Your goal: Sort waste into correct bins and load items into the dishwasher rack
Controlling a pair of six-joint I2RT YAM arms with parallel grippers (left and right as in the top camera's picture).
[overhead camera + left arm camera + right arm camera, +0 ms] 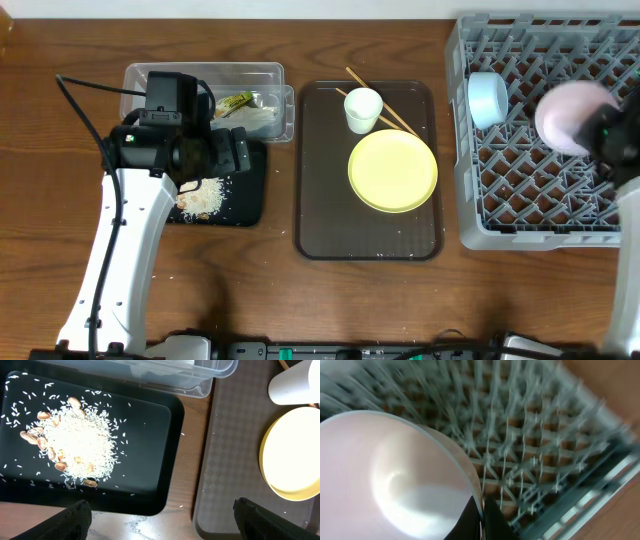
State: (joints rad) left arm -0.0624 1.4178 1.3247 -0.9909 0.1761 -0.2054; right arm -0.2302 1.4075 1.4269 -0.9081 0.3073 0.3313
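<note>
Rice scraps (75,442) mixed with a few brown nuts lie heaped toward one end of the black tray (150,460), with loose grains scattered around the heap. The left arm (150,140) hangs above this tray, and its jaws are spread wide with nothing between them; both fingers (75,520) show at the lower edge of the left wrist view. Just beside the black tray stands the clear tub (270,75), which holds the green-and-orange wrapper (233,101) and the crumpled white paper (260,118).

On the counter (500,300), between the tub and the rack (520,225), sits the brown serving tray (320,200). It carries the yellow plate (392,171), the white cup (363,109) near the plate, and the chopsticks (398,118) lying slantwise behind the cup.

Inside the rack, the light blue bowl (488,98) stands on its side near the left wall. The right jaws are clenched on the rim of the pale pink bowl (395,475), held tilted above the rack's lattice. The right wrist view is blurred, so whether the bowl touches the lattice cannot be told.
</note>
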